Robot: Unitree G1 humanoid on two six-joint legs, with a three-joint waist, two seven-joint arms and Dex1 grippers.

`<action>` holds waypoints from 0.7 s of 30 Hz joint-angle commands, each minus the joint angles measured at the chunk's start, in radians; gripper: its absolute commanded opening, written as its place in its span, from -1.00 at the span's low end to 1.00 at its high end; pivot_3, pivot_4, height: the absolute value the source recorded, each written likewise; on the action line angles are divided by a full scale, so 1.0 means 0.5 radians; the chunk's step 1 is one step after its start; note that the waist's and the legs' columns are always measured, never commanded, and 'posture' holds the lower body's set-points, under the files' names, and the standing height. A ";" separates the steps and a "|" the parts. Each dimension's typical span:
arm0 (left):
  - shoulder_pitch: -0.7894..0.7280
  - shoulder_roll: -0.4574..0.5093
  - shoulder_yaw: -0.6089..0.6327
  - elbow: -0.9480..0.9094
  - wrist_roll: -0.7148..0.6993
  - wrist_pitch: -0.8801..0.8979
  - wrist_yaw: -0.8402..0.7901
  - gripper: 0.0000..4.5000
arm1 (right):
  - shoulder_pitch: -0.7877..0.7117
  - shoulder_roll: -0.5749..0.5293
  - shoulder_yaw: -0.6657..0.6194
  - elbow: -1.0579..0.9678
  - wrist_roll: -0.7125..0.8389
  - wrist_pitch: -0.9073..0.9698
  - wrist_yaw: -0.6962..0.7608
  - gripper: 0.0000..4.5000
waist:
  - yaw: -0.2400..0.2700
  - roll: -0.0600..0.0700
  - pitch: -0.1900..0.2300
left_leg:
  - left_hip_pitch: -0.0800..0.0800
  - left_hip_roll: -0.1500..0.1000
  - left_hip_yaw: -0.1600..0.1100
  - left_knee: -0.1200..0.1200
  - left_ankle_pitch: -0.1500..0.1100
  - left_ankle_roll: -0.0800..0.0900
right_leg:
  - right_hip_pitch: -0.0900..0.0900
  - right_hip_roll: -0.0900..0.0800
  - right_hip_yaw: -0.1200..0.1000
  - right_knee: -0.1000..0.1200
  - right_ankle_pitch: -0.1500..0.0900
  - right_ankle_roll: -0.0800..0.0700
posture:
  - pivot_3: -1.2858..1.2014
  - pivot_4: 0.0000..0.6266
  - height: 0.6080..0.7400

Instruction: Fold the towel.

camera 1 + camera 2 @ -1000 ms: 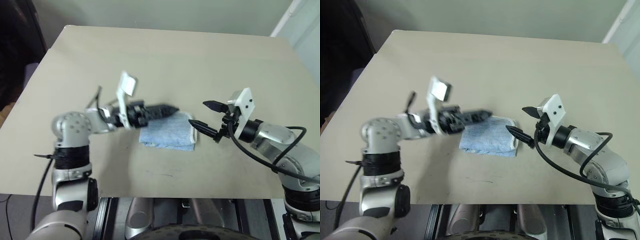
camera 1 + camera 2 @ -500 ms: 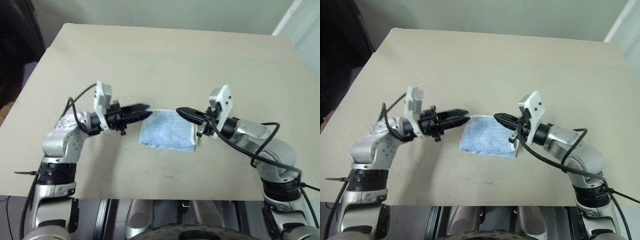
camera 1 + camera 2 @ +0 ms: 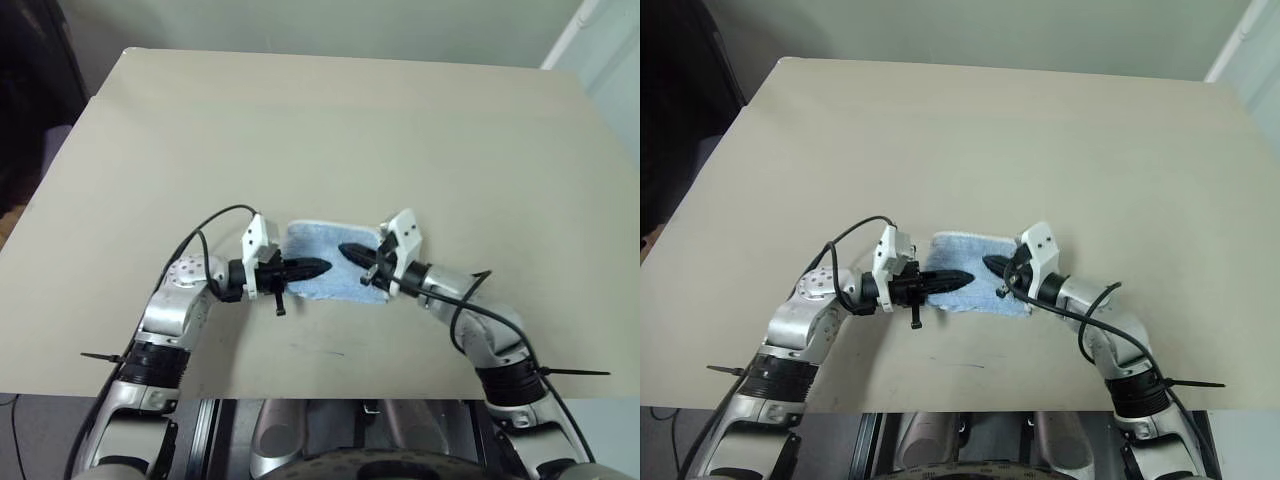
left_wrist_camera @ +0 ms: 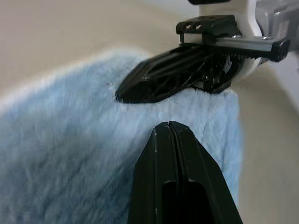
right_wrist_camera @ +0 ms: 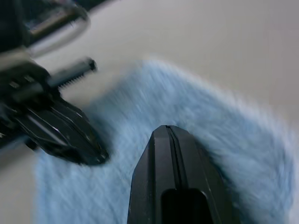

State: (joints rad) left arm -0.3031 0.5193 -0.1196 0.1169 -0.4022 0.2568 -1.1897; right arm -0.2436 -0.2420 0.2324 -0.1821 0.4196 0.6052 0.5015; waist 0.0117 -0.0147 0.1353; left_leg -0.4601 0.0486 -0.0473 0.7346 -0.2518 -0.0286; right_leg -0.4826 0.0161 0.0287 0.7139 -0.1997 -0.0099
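Left gripper (image 3: 318, 267): fingers pressed together, tip over the towel (image 3: 330, 262), nothing clamped. Right gripper (image 3: 350, 252): fingers likewise together, facing it over the same cloth. Towel lies folded compact on the tabletop (image 3: 330, 130) between both arms. Judged light, limp, fuzzy terry; best pinched at the white-stitched edge or a corner.

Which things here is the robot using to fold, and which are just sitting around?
For the job:
- towel, folded small
- left gripper, shut, over the towel
- right gripper, shut, over the towel

Just there:
- table, which the towel lies on
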 commanded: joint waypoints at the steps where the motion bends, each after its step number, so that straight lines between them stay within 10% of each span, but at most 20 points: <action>1: 0.016 -0.031 -0.035 0.087 0.082 -0.160 -0.029 -0.98 | 0.033 0.012 0.045 0.087 -0.127 -0.114 -0.011 -1.00 | -0.002 0.000 -0.002 | 0.002 0.000 0.000 0.000 0.000 0.000 | 0.002 0.000 0.000 0.000 0.000 0.000 | 0.03 -0.52 0.36; 11: -0.008 -0.053 0.083 -0.043 -0.106 0.081 0.028 -1.00 | -0.009 -0.021 -0.074 0.045 -0.043 -0.122 0.114 -0.84 | -0.002 0.006 -0.006 | 0.015 -0.001 -0.002 0.000 -0.003 -0.003 | 0.019 0.000 0.000 -0.001 -0.008 0.013 | 0.03 -0.52 0.36; 21: -0.143 0.059 0.344 -0.369 -0.471 0.518 0.104 0.36 | -0.184 -0.237 -0.422 -0.466 0.525 0.395 0.208 0.58 | -0.003 0.006 -0.005 | 0.004 -0.001 0.001 0.000 -0.003 -0.003 | 0.008 0.001 0.000 -0.001 -0.005 0.000 | 0.03 -0.52 0.36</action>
State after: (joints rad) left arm -0.3632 0.5363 0.0266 -0.0288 -0.6090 0.5068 -1.1444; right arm -0.3330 -0.3396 0.0476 -0.3679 0.6451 0.7712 0.5953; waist 0.0103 -0.0119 0.1330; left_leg -0.4579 0.0480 -0.0469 0.7344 -0.2533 -0.0296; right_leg -0.4780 0.0162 0.0288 0.7131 -0.2028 -0.0101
